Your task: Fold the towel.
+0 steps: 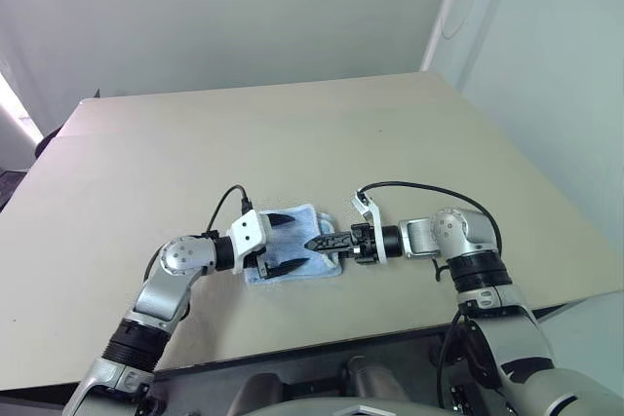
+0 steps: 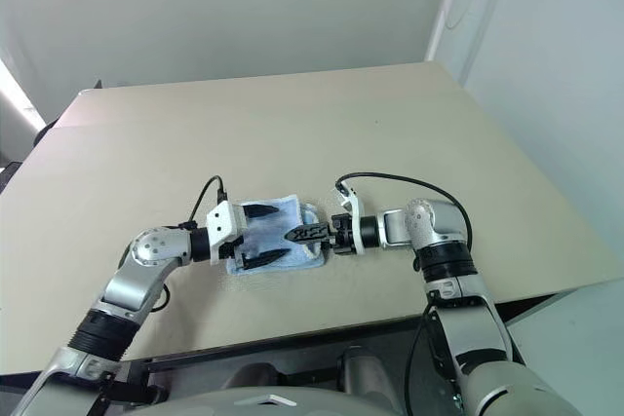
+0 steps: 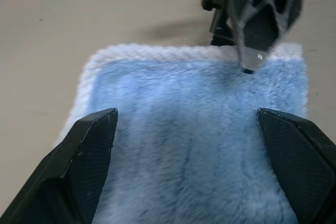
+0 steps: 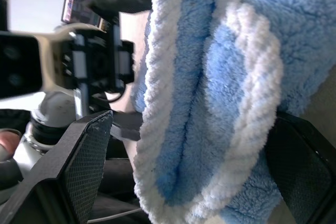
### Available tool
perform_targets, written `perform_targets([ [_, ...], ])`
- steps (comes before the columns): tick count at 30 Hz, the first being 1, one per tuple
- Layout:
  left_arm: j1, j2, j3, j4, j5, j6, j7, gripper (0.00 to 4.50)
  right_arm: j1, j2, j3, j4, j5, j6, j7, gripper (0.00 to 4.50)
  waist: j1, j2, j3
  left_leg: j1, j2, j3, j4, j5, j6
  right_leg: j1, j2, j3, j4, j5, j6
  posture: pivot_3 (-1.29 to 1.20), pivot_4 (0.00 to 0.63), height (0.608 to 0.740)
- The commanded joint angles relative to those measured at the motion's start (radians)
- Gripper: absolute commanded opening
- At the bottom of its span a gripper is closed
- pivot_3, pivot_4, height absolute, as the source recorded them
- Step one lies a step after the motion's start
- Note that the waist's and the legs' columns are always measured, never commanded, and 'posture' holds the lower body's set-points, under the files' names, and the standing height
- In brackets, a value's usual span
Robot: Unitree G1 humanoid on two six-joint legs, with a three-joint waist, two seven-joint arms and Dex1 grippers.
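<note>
Lying near the front edge of the table (image 1: 409,124), roughly midway between its side edges: the towel (image 2: 278,213), already doubled into a small pad. Soft, light terry by the look of it, limp and likely to sag or slip open when lifted; not fragile, not slippery. Best taken by the stacked white-stitched edges at a corner, pinching all layers together. Left gripper (image 1: 282,242) spread wide over the towel's left part, holding nothing. Right gripper (image 4: 197,166) also spread wide, straddling the layered edge at the towel's right side, not clamped on it. No containers anywhere on the table.
</note>
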State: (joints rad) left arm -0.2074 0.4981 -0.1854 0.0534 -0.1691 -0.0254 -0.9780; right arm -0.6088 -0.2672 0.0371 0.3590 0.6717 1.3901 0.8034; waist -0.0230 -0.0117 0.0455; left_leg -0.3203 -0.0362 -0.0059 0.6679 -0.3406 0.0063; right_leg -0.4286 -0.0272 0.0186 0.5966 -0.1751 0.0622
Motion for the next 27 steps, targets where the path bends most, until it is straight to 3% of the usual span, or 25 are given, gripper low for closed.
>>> perform_targets([
  [1,-0.005,0.025,0.052,-0.047,-0.039,0.032,0.004,4.48,-0.028,0.023,0.007,0.030,-0.010,-0.016,-0.007,4.50,-0.004,0.000,0.000,0.000,0.000,0.000,0.000,0.000,0.000,0.000,0.000,0.000,0.000,0.000,0.000,0.00,0.000,0.740],
  [5,-0.012,0.049,0.097,-0.053,-0.066,0.067,0.013,4.50,-0.048,0.030,0.001,0.093,-0.020,-0.004,-0.012,3.69,-0.020,0.000,0.000,0.000,0.001,0.000,0.000,0.000,0.000,0.000,0.001,0.000,0.001,0.000,0.000,0.00,0.000,0.740],
  [15,0.014,0.087,0.183,-0.083,-0.127,0.159,0.035,4.50,-0.089,0.050,-0.076,0.120,0.025,0.069,0.002,0.07,-0.021,0.000,0.000,-0.001,0.000,0.000,0.000,0.000,0.000,-0.006,-0.001,0.000,0.000,0.003,-0.004,0.00,0.000,0.740],
  [20,0.045,0.080,0.228,-0.129,-0.190,0.231,0.047,4.50,-0.103,0.042,-0.189,0.049,0.085,0.085,-0.012,0.02,-0.020,0.000,0.000,-0.002,0.000,0.000,0.000,0.000,0.000,-0.006,-0.002,0.000,0.000,0.003,-0.004,0.00,0.000,0.740],
  [27,0.053,0.068,0.231,-0.127,-0.204,0.256,0.059,4.50,-0.162,0.073,-0.483,-0.098,0.209,0.156,-0.151,0.02,-0.019,0.000,0.000,-0.002,0.000,0.000,0.000,0.000,0.000,-0.006,-0.002,0.000,0.000,0.003,-0.004,0.00,0.000,0.740],
])
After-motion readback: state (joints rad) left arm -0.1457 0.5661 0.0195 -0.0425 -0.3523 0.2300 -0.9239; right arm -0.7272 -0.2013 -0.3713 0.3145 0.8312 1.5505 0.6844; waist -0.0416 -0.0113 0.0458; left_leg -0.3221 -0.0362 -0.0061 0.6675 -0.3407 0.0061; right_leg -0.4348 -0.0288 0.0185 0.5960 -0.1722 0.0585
